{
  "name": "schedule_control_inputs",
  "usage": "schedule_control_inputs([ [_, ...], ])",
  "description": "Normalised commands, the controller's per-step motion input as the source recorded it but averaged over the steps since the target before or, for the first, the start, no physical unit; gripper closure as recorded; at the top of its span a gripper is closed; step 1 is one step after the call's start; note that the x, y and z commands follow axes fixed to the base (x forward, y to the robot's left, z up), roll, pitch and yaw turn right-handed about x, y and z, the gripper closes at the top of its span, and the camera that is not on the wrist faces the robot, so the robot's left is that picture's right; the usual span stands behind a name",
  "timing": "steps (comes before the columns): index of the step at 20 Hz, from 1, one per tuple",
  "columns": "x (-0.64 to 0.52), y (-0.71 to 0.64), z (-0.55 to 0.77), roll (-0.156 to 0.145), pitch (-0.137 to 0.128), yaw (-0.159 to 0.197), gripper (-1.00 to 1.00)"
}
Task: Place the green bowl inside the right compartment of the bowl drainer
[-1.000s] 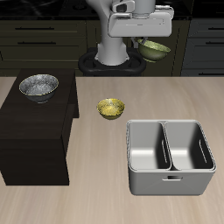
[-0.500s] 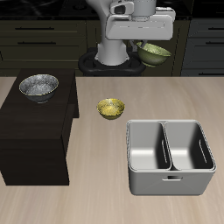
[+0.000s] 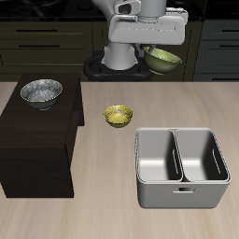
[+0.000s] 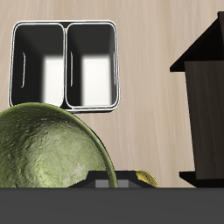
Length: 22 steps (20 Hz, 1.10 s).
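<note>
The green bowl hangs tilted high above the back of the table, and my gripper is shut on its rim. In the wrist view the green bowl fills the near field, showing its mottled inside, with a dark finger at its rim. The bowl drainer stands on the table near the front edge, both wells empty. It lies well below and forward of the held bowl. The wrist view also shows the bowl drainer, beyond the bowl.
A yellow-gold bowl sits on the table just behind the drainer's corner; its edge peeks out in the wrist view. A silver speckled bowl rests on a black cabinet beside it, also seen as the black cabinet.
The gripper with the green bowl has drifted slightly forward and lower in the exterior view. Nothing on the table has moved.
</note>
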Motion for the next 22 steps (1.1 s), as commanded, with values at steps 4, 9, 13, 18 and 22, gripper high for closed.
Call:
schedule_control_inputs([
  [4, 0.33, -0.05, 0.03, 0.013, -0.028, 0.023, 1.00],
  [9, 0.35, 0.03, -0.02, 0.061, 0.014, 0.011, 1.00],
  [13, 0.18, 0.02, -0.02, 0.041, 0.008, 0.025, 1.00],
  [18, 0.19, -0.04, 0.01, 0.007, 0.011, -0.008, 1.00],
  [22, 0.41, 0.00, -0.18, -0.004, 0.031, 0.020, 1.00],
])
